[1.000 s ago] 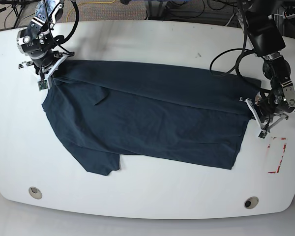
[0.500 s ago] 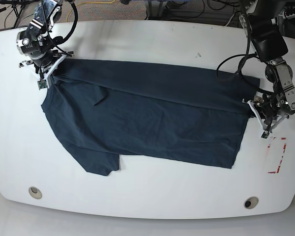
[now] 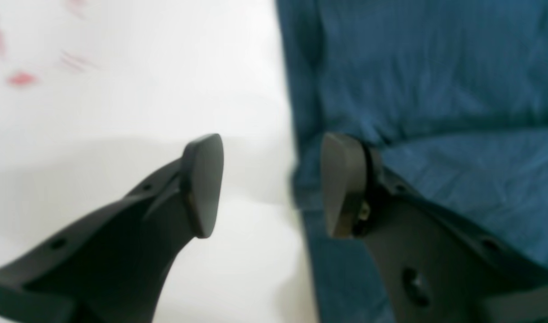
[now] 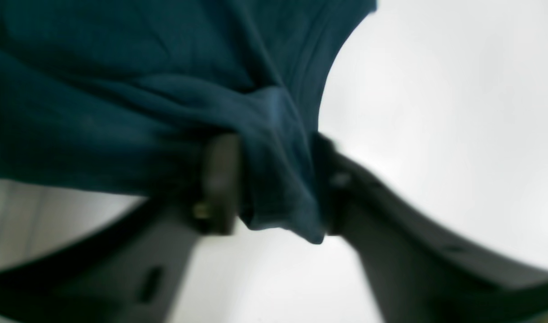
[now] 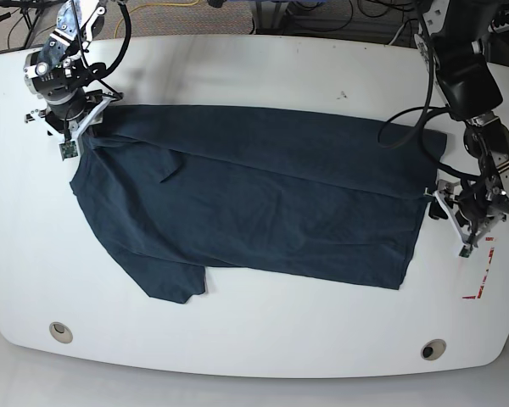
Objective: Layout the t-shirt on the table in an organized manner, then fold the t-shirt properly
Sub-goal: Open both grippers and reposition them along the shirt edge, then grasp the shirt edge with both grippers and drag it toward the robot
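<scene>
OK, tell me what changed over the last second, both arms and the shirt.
The left gripper slid toward the table's near edge along the t-shirt's hem side; it is open now, one finger over cloth. The right gripper, open around the opposite corner, drew slightly outward. The shirt's spread barely changed.

The left claw (image 5: 455, 219) now sits lower and further toward the table (image 5: 263, 64) edge than a second ago, its jaws apart with the t-shirt (image 5: 263, 195) hem just beside one finger (image 3: 341, 184). The right claw (image 5: 75, 127) has drawn up and outward, jaws apart around the shirt's corner. The fabric's top edge runs straighter, and the shirt's near-left corner is unchanged.
</scene>
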Controlling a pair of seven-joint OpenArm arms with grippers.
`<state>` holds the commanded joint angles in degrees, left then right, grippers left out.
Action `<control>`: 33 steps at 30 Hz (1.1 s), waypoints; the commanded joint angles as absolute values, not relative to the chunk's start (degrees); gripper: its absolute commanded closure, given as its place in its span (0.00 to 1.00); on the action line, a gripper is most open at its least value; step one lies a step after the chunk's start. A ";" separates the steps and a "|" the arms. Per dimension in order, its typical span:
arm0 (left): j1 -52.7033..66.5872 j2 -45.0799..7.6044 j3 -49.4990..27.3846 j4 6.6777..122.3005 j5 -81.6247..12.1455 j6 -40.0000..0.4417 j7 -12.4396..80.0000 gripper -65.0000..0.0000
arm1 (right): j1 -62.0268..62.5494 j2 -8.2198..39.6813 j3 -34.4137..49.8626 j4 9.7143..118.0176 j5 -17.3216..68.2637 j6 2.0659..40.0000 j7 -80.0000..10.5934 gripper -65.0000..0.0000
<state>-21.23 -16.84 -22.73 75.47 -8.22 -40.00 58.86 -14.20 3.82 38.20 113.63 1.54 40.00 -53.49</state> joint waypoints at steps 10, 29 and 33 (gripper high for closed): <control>-16.66 -16.13 -22.73 89.89 -9.10 -40.00 60.88 0.50 | -14.20 3.74 38.37 114.77 1.71 40.00 -53.49 0.14; 0.13 -11.21 -23.60 98.07 -9.01 -40.00 60.18 0.50 | -13.76 1.80 44.35 105.89 4.70 40.00 -52.26 0.21; 1.27 -11.21 -23.60 95.34 -8.92 -40.00 56.48 0.50 | -13.76 2.95 44.35 104.31 5.67 40.00 -51.12 0.21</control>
